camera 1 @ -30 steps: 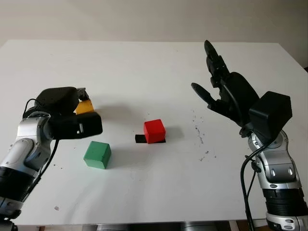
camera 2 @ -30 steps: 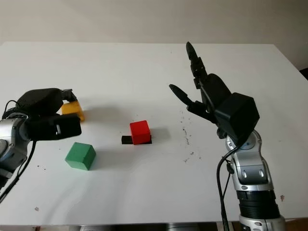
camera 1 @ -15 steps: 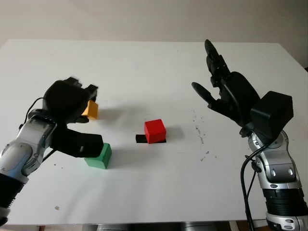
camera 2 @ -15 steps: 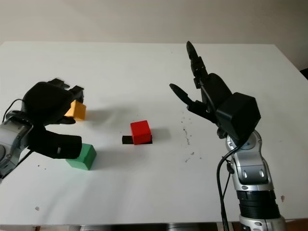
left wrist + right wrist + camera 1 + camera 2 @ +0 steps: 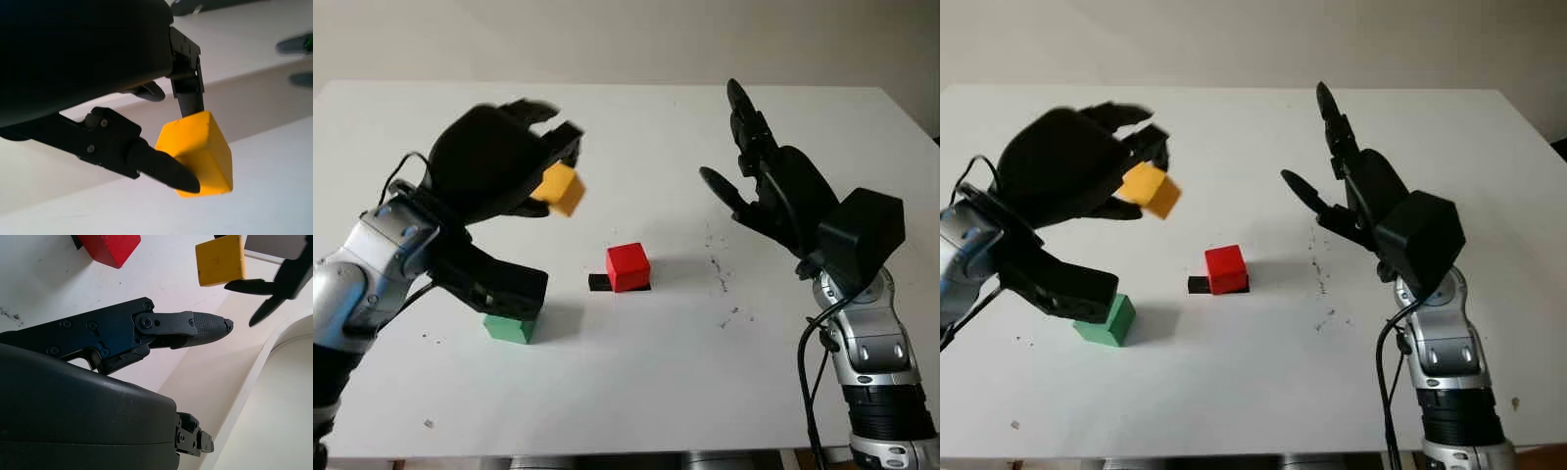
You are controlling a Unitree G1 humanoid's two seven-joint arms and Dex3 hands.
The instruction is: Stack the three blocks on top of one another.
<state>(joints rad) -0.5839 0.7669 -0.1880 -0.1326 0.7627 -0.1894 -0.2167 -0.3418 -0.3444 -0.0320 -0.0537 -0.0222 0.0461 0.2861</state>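
You have the yellow block (image 5: 561, 189), a plain cube, pinched in the left hand's (image 5: 499, 166) fingertips (image 5: 168, 171) and raised clear of the white table (image 5: 626, 392). The red block (image 5: 627, 267) sits mid-table on a black patch (image 5: 598, 282); the green block (image 5: 514, 328) lies nearer your left arm. Your right hand (image 5: 769, 191) hangs open, holding nothing, above the table's right side.

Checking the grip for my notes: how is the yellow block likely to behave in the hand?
The yellow block looks stiff: the left hand pinches it aloft between fingertips without denting. Probably light, as so slight a pinch carries it. Flat faces suggest no rolling, though it might twist.
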